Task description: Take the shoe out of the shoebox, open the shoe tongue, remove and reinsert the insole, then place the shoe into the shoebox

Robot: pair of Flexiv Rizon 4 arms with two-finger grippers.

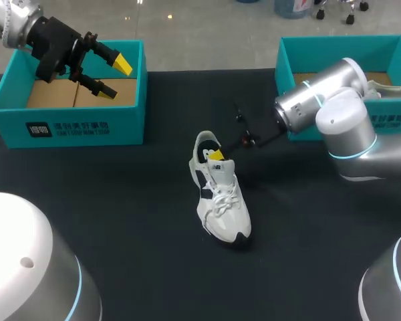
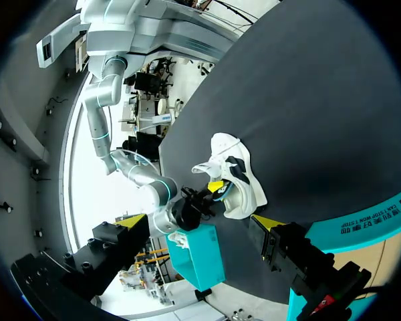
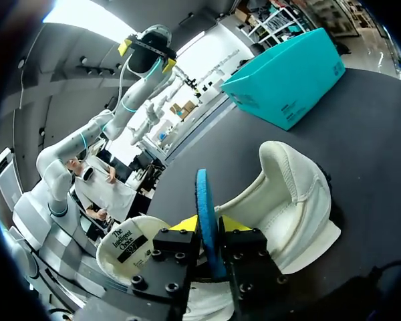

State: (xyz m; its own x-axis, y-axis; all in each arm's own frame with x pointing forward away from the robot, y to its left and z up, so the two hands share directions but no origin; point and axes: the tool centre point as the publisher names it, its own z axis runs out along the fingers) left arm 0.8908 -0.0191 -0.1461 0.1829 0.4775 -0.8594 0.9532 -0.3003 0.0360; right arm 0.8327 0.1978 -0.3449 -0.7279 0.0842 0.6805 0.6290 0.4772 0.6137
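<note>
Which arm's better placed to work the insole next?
Right. The right claw sits at the heel opening of the shoe, shut on the blue insole. The left claw hangs open above the left shoebox, apart from the shoe.

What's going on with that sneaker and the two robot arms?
The white sneaker stands on the black table, outside any box. The right gripper is at its heel opening, pinching a thin blue insole between its fingers. I can't tell whether the insole is coming out or going back in. The left gripper hangs open and empty over the left shoebox.
</note>
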